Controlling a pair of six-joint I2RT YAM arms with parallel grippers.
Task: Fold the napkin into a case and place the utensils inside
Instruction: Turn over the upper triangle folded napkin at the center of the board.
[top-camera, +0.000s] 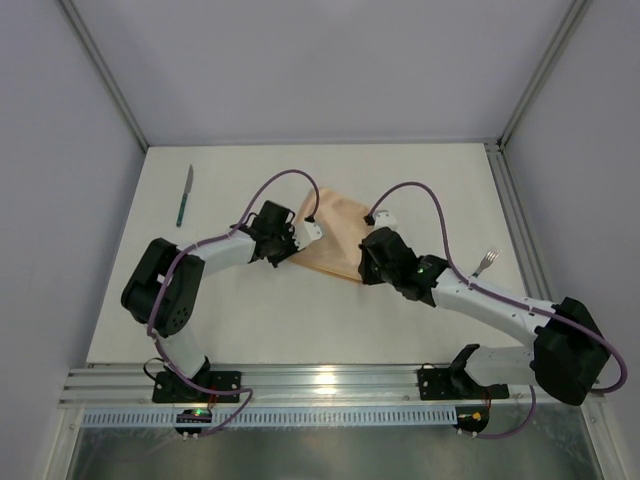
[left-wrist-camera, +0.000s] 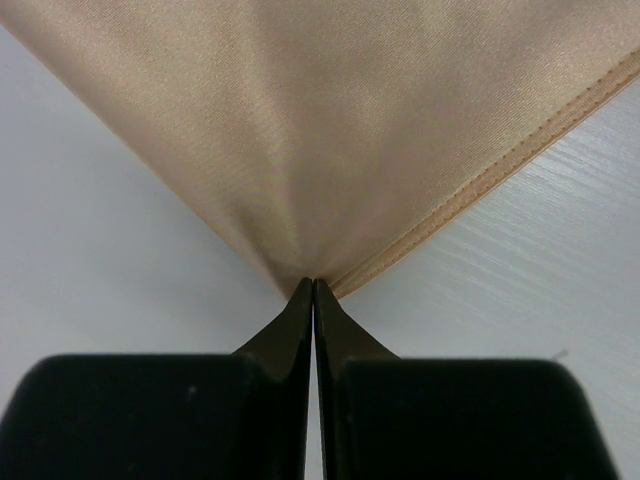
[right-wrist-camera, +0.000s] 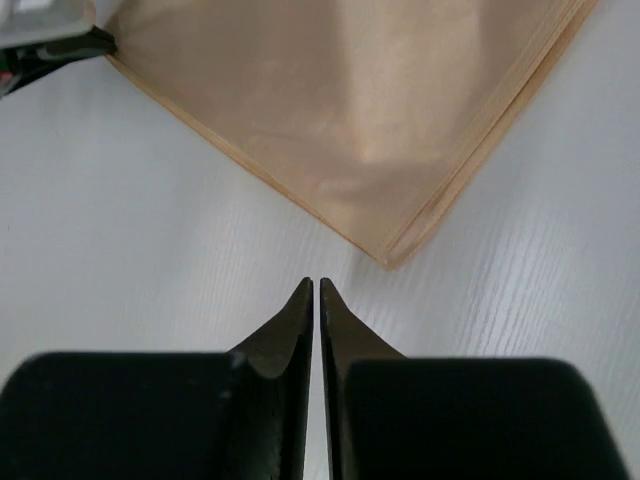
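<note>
At the middle of the white table (top-camera: 250, 310) lies the napkin (top-camera: 335, 240), peach-orange, folded to a smaller flat shape and turned only slightly, with an edge facing the arms. The left hand (top-camera: 296, 250) sits at its near left corner. In the left wrist view that hand (left-wrist-camera: 313, 285) has its fingers pressed together right on the tip of the cloth (left-wrist-camera: 320, 130), which puckers toward them; a stitched hem runs off up and to the right along the bare table.

The right hand (top-camera: 365, 272) is at the napkin's near right corner. In its own view the fingers (right-wrist-camera: 315, 285) stand almost together with only a thin slit between them, pinching nothing; the corner of the napkin (right-wrist-camera: 340, 110) lies just ahead of the tips, apart from them. Along that corner's right edge several layers of cloth show, stacked and slightly staggered.

The knife (top-camera: 186, 195) lies well apart at the far left of the table, parallel to the left edge. The fork (top-camera: 487, 262) lies near the right edge, just beside the right forearm. Bare table stretches between the napkin and the near edge, and behind it to the back wall.
</note>
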